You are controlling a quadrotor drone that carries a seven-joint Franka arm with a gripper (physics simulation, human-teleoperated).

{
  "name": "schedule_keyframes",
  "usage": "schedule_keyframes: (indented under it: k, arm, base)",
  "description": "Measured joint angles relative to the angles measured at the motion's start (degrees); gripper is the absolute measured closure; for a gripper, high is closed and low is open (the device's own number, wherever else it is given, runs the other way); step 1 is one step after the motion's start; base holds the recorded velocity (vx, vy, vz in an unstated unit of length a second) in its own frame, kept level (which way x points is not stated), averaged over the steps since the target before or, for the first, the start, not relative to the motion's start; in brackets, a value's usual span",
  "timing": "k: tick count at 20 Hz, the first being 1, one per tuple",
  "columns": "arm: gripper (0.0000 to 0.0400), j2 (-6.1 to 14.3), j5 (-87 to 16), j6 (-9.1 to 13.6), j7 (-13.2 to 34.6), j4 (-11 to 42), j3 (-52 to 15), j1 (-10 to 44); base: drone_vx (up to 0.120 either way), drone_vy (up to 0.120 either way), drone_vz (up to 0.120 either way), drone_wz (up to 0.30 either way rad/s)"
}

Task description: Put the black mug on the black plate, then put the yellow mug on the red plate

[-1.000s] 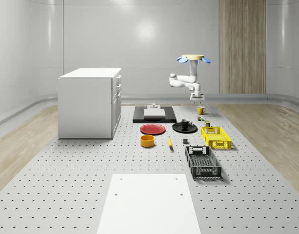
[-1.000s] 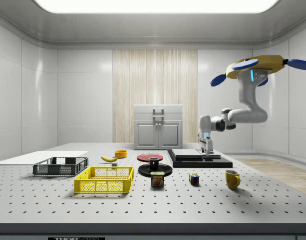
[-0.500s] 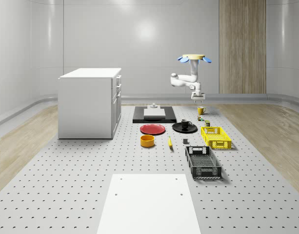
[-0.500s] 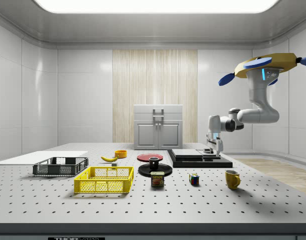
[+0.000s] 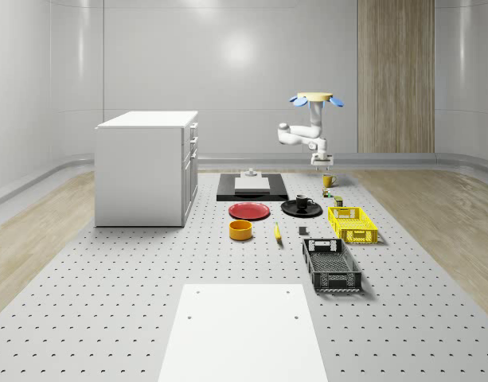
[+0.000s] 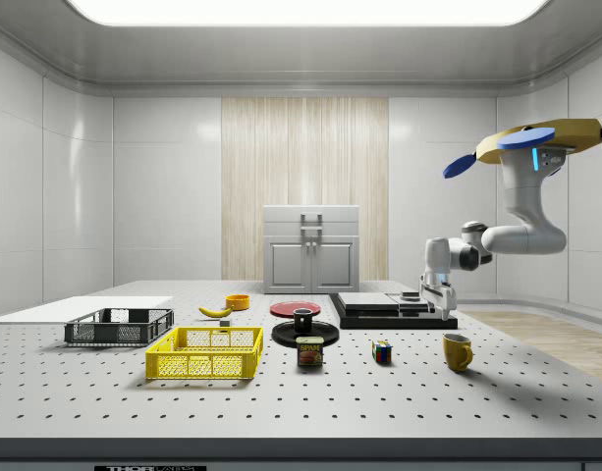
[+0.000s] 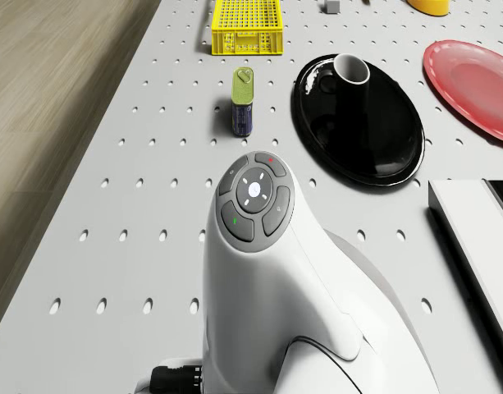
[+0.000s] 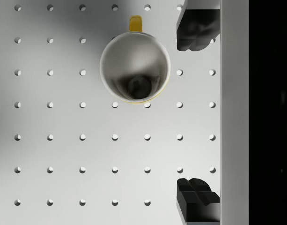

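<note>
The black mug (image 5: pixel 301 202) (image 7: pixel 352 82) stands upright on the black plate (image 5: pixel 289 210) (image 7: pixel 358 144). Beside that plate lies the bare red plate (image 5: pixel 249 211) (image 6: pixel 295 309). A yellow mug (image 5: pixel 328 180) (image 6: pixel 458 351) stands on the table toward the whole-scene view's far right. The drone (image 6: pixel 541 137) hovers high above that area. Its arm hangs down, and the gripper (image 6: pixel 443 312) (image 8: pixel 198 115) is open, above the table close to the yellow mug (image 8: pixel 135 65). From the wrist, the mug lies just off the line between the fingers (image 8: pixel 197 28), not between them.
A black platform (image 5: pixel 251 188) (image 8: pixel 269 112) with a white block runs close beside the gripper. A can (image 7: pixel 242 103), a small cube (image 6: pixel 381 351), a yellow crate (image 5: pixel 352 224), a black crate (image 5: pixel 331 265), a yellow bowl (image 5: pixel 240 230), a banana (image 5: pixel 277 231) and a white cabinet (image 5: pixel 146 167) stand around.
Drone and arm have drifted toward the side view's right, bringing the gripper from beside the black platform to nearly over the yellow mug. The mugs and plates have not moved.
</note>
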State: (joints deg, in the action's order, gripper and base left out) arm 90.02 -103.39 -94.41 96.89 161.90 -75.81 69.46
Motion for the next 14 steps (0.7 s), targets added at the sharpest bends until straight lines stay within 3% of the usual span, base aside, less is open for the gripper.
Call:
schedule_keyframes:
  k: [4,9,14]
  arm:
    - [0.0000,-0.03,-0.01,0.02,-0.01,0.00,0.00,-0.01]
    - [0.0000,-0.06,-0.02,0.05,-0.01,0.00,0.01,-0.02]
    - [0.0000,-0.08,-0.03,0.08,-0.02,0.00,0.01,-0.02]
  base:
    - [-0.010,0.100,0.000,0.000]
    - [0.000,0.000,0.000,0.000]
    - [-0.104,0.000,0.000,0.000]
